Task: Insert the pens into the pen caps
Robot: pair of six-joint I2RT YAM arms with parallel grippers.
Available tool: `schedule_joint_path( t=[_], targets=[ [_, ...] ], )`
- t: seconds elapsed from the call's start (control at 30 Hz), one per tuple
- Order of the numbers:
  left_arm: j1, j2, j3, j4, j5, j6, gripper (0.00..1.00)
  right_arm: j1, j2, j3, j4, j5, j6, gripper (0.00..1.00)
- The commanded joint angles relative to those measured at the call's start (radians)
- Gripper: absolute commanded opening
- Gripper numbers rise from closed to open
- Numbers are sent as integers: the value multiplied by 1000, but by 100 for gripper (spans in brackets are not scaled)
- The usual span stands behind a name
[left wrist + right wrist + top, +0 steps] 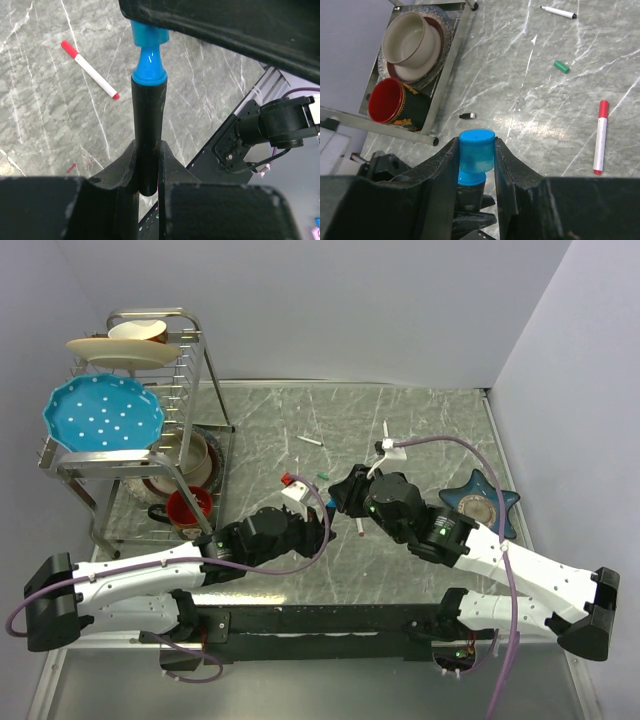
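The thick black pen (147, 125) with a blue neck stands upright between the fingers of my left gripper (148, 150), which is shut on its barrel. My right gripper (476, 144) is shut on the blue pen cap (477, 150), which sits over the pen's tip; the blue neck (149, 65) still shows below it. In the top view the two grippers, left (322, 523) and right (345, 498), meet at mid-table and hide the pen. A red-capped white pen (600, 137) lies on the table, along with a green cap (561, 66), a small black cap (467, 116) and a white pen (559, 12).
A metal dish rack (190, 390) stands at the back left with a blue plate (103, 417), a beige bowl (412, 45) and a red cup (387, 100). A blue star-shaped dish (480, 502) sits at the right. Another white pen (386, 432) lies farther back.
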Motion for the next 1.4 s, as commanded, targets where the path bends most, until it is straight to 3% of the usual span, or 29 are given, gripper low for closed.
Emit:
schedule_joint_path(
  t=[0.0, 0.2, 0.53, 0.83, 1.37],
  targets=[
    [8, -33, 40, 33, 14, 18, 1, 11, -8, -8, 21, 50, 12, 0],
    [21, -33, 41, 40, 20, 17, 1, 54, -23, -51, 50, 59, 68, 0],
    [41, -15, 55, 54, 34, 8, 1, 149, -32, -111, 0, 200, 248, 0],
    [47, -34, 60, 53, 42, 9, 1, 200, -2, -62, -75, 248, 255, 30],
    [46, -77, 38, 57, 62, 25, 1, 214, -81, -60, 0, 191, 177, 53]
  ],
)
